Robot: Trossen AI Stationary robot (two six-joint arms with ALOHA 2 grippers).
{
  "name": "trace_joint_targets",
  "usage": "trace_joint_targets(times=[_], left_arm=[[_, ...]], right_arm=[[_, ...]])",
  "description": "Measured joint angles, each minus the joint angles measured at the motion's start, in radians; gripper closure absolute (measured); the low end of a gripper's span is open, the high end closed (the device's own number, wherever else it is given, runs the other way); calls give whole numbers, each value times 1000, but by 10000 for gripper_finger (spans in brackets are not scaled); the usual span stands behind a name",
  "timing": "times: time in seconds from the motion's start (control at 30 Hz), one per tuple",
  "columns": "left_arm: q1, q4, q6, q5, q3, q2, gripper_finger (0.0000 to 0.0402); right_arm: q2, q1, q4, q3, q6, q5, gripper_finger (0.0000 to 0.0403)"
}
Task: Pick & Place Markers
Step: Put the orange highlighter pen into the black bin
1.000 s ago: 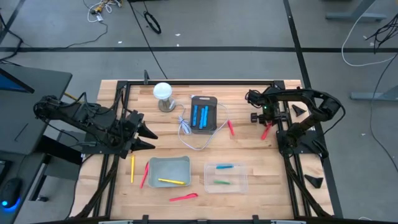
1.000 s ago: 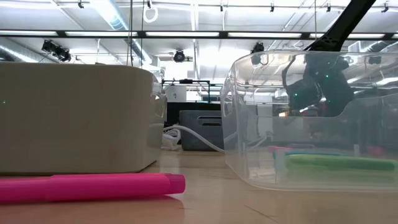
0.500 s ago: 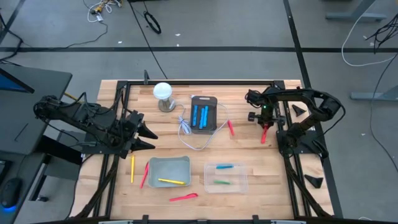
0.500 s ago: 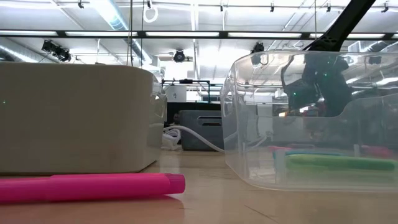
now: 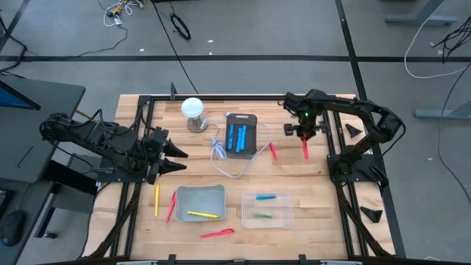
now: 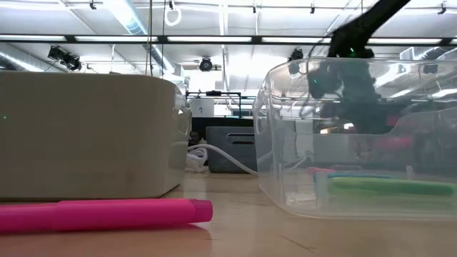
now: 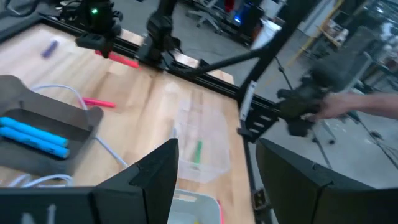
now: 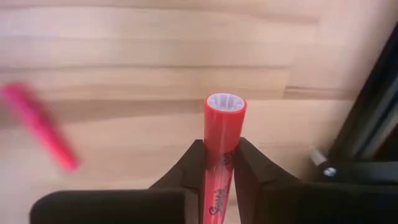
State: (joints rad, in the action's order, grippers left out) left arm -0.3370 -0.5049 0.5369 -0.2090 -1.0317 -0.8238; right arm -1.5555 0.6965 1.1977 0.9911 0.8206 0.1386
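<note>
Right tool (image 8: 219,163) clamps a red marker (image 8: 222,134) above the table (image 5: 294,177)

Two blue markers (image 7: 34,132) are seen ahead of the wide-apart fingers (image 7: 143,186), with the clear box (image 7: 198,148) nearer.

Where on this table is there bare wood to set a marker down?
Bare wood lies right of the clear bin and along the far edge between lamp and right gripper. Crowded around the grey tray and cable.
</note>
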Motion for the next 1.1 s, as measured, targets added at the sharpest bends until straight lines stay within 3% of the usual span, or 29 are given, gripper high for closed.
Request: trace_joint_targets(times=[0.3, 0.57, 0.83, 1.1], left_arm=[[0, 16, -1, -146, 0, 0, 181], [0, 87, 2, -270, 0, 0, 181], [0, 206, -9, -329, 0, -1, 181], [0, 292, -39, -341, 0, -53, 181]], right_arm=[[1, -101, 134, 346, -156, -7, 354], [2, -258, 143, 620, -243, -7, 353], [3, -435, -21, 811, -262, -7, 353], [3, -563, -324, 852, -284, 67, 354]])
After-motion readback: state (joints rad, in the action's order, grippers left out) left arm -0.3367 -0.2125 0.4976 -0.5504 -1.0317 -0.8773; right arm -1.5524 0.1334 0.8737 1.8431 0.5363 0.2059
